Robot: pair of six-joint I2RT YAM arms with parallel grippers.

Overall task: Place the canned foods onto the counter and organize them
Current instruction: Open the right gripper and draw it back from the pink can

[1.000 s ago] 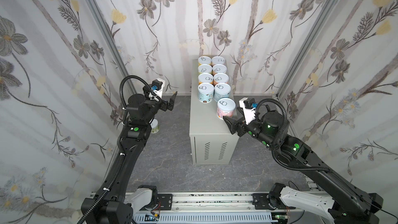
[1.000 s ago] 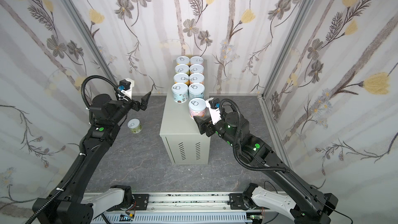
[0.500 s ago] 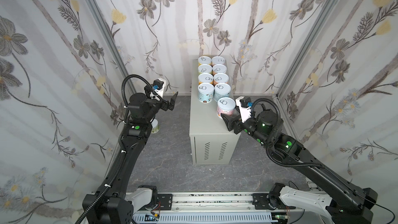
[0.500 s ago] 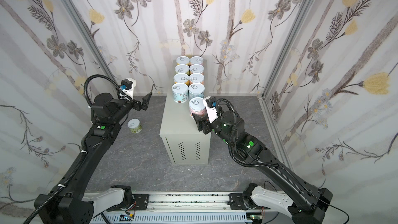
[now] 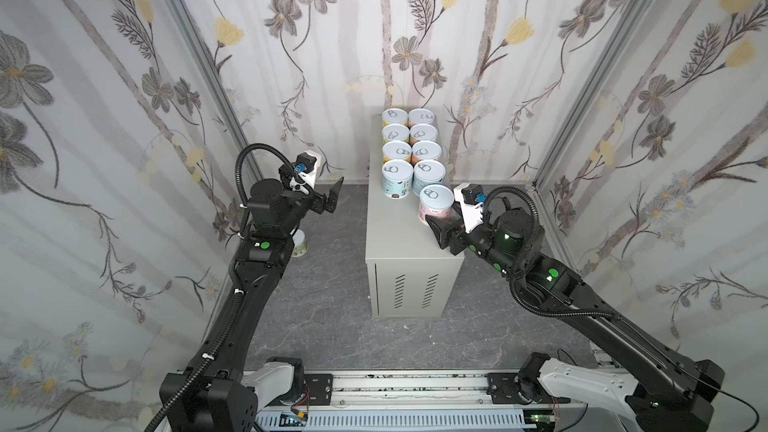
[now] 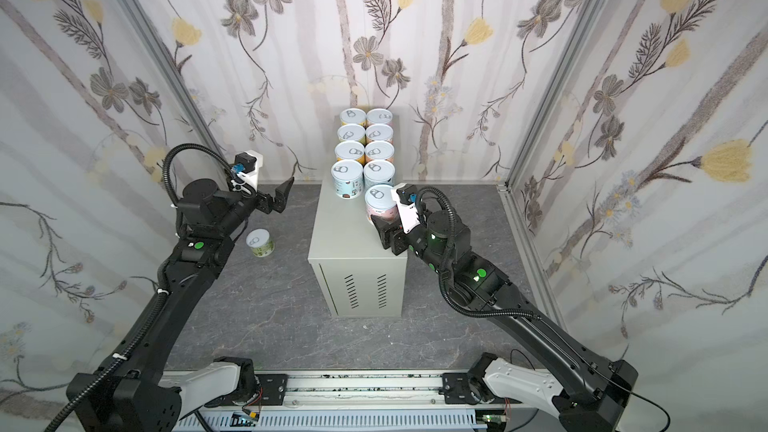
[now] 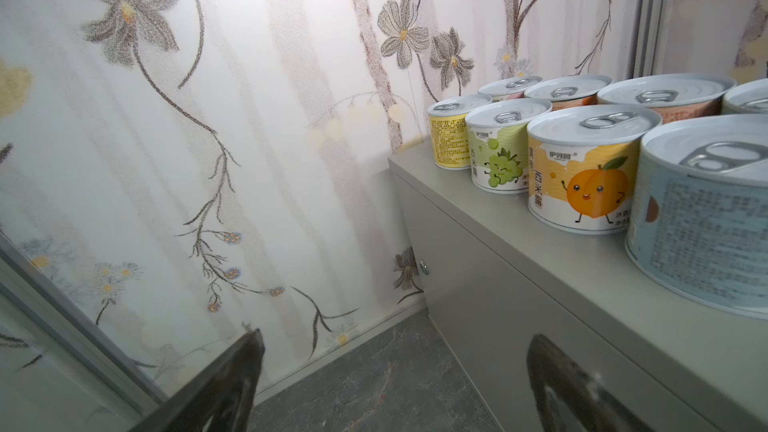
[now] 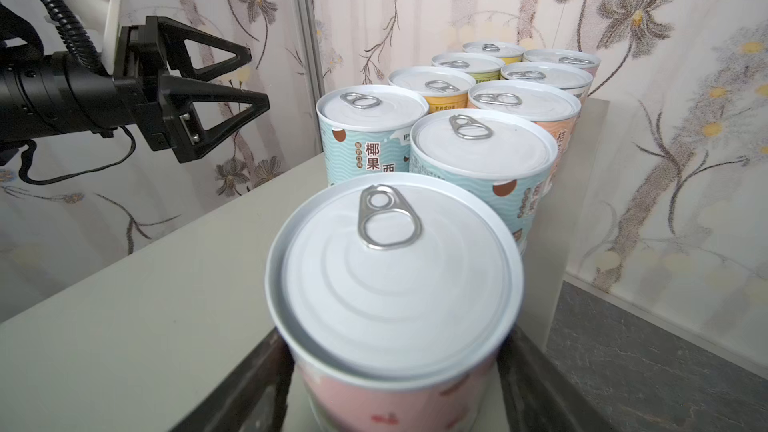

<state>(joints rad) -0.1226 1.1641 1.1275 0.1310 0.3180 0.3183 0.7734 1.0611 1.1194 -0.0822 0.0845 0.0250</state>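
My right end effector (image 5: 437, 229) is sitting over the near right part of the desk (image 5: 392, 243). There the pink can (image 5: 435, 201) is standing upright, lid up, just in front of the right-hand column of cans. In the right wrist view my two fingers (image 8: 253, 384) are lying on either side of that can's lower body, very close to it. I cannot tell whether they are clamping it or only flanking it. Behind it, eight cans (image 5: 409, 147) are standing in two neat columns of four running toward the back wall (image 5: 332, 76), touching or nearly touching one another. The two nearest are the light blue cans (image 8: 365, 147). Farther back, the left wrist view is showing an orange-fruit can (image 7: 582, 184), a green grape can (image 7: 498, 160) and a yellow can (image 7: 449, 139). I am holding my left end effector (image 8: 257, 76) in the air beside the desk's left side, clear of it, with its fingers spread apart and gripping nothing. One green can (image 6: 259, 243) is standing on the dark floor (image 6: 270, 317) left of the desk, beside my left arm (image 6: 187, 284).
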